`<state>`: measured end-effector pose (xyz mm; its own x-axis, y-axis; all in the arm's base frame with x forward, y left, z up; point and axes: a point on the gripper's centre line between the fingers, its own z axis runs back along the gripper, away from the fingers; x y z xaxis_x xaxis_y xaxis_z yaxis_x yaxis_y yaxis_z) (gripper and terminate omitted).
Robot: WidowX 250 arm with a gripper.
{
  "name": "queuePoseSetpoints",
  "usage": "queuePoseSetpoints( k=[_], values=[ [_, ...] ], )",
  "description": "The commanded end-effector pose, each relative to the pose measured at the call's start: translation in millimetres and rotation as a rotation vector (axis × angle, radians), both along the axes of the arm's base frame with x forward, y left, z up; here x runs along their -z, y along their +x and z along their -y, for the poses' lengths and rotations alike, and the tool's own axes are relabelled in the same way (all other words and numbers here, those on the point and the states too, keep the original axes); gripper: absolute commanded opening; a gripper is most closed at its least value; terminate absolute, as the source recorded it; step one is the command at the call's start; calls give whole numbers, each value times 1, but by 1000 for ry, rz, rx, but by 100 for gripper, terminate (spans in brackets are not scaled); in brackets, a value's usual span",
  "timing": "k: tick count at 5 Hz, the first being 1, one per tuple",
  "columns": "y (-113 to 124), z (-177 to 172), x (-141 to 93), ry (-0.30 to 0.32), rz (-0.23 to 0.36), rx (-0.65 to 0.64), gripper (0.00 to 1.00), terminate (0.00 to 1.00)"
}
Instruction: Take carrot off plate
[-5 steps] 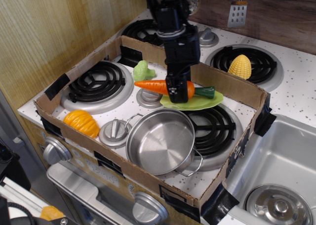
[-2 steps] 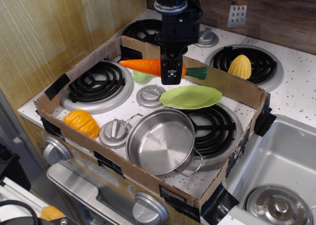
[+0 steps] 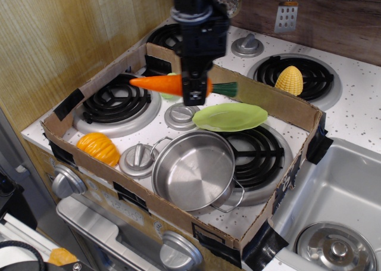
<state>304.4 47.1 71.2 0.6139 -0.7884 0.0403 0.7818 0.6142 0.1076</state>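
Since a moment ago the hand [image 3: 195, 91] has shifted left with the carrot [image 3: 164, 84], which a second back lay on the plate [image 3: 231, 117] and is now in the air, clear of it. The hand is clenched on the carrot near its thick end, its black fingers closed from above. The carrot lies level, glossy orange and tapered, its point left of the hand and its dark green stub to the right. The plate, thin lime-green plastic and oval, sits below and right of the hand, bare. Further below the hand is a shiny steel pot [image 3: 193, 171]. A ribbed orange toy [image 3: 98, 148] lies down to its left, a yellow corn [image 3: 289, 80] to its right.
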Motion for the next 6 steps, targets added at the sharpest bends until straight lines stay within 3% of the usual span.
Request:
queuePoseSetpoints(
  k=[1, 2, 3, 4, 6],
  values=[
    [2, -49, -8, 20, 162, -100, 0, 0],
    [-2, -67, 0, -6, 171, -157, 0, 0],
    [-10, -73, 10, -8, 161, -114, 0, 0],
    [-16, -85, 16, 35, 153, -86, 0, 0],
    [-22, -109, 31, 45, 187, -66, 0, 0]
  ],
)
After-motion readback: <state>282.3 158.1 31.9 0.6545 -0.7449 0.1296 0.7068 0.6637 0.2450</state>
